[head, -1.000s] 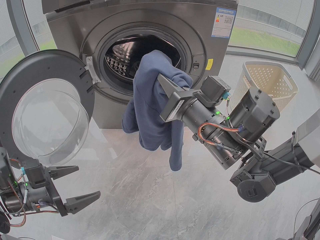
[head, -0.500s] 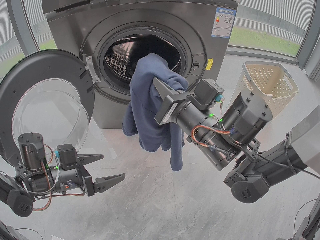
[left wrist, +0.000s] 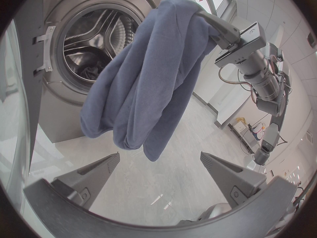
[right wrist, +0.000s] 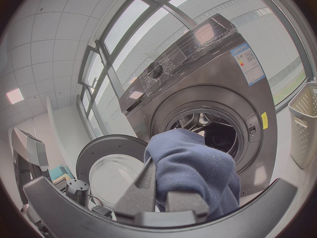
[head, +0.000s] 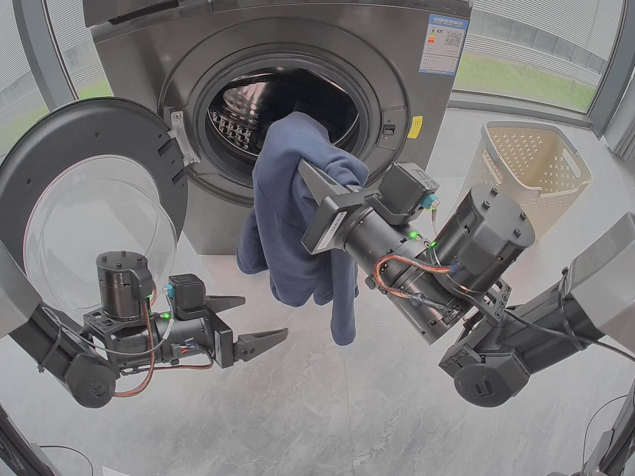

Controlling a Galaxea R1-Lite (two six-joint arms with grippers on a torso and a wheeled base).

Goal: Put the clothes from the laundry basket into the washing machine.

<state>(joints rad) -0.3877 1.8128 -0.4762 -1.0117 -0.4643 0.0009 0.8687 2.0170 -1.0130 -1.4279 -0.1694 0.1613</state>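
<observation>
Head view: your right pincer is clamped on the navy garment, which hangs right in front of the washing machine opening. Your left pincer is spread open, low over the floor.

Left wrist view: the garment dangles just beyond those open fingers.

Right wrist view: the cloth is bunched in the pincer.

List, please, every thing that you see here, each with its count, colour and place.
washing machine: one, grey, straight ahead
door: one, dark rim with a clear bowl, swung open to the left
garment: one, blue, hanging before the drum opening
dark clothing: one heap, inside the drum
laundry basket: one, beige, on the floor right of the machine
left gripper: one, open, low, left of the garment
right gripper: one, shut on the garment
</observation>
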